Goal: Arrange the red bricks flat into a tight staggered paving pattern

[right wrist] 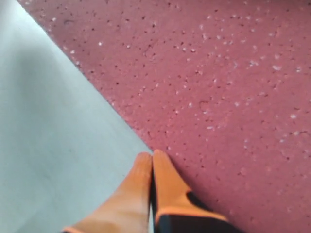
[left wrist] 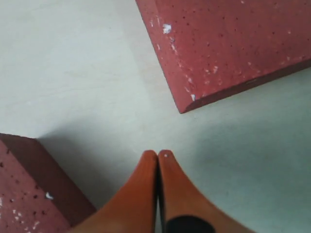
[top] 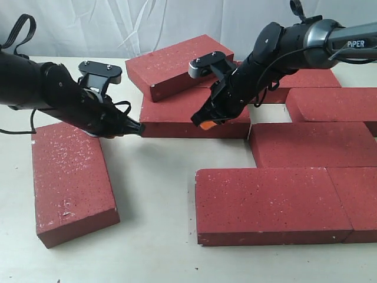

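Several red bricks lie on the pale table [top: 153, 194]. One loose brick [top: 70, 177] sits askew at the left. A middle brick [top: 177, 115] carries a tilted brick [top: 177, 59] on its far side. More bricks [top: 268, 203] lie flat and close together at the right. My left gripper [top: 139, 127] is shut and empty, low over the table between the loose brick and the middle brick. In the left wrist view its tips [left wrist: 158, 154] point at bare table near a brick corner [left wrist: 228, 48]. My right gripper [top: 204, 124] is shut and empty, its tips [right wrist: 151, 156] at the middle brick's [right wrist: 218, 87] front edge.
A white cloth backdrop [top: 118, 23] hangs behind the table. Flat bricks [top: 312, 144] fill the right side up to the frame's edge. Bare table shows at the front left and between the loose brick and the front brick.
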Controlling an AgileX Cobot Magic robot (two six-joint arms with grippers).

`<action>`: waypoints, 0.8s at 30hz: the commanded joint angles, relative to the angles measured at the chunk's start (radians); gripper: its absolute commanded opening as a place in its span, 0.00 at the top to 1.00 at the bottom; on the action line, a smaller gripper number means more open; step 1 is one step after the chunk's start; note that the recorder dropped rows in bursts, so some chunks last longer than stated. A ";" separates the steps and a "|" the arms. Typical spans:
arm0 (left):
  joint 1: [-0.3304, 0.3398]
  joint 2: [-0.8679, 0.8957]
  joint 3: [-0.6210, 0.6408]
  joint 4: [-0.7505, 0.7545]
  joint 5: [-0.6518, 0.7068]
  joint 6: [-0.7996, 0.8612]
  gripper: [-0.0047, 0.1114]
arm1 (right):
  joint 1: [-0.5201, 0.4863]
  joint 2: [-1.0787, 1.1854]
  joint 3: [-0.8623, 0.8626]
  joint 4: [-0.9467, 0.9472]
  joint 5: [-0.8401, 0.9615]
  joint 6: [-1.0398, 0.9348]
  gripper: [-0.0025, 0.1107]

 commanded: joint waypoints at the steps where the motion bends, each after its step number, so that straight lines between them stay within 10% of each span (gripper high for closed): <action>1: -0.003 -0.010 0.002 0.000 -0.001 0.002 0.96 | -0.023 -0.010 0.006 -0.084 -0.014 -0.005 0.99; 24: -0.001 0.047 -0.018 -0.035 -0.076 0.000 0.96 | -0.020 -0.026 0.004 0.093 -0.085 -0.039 0.99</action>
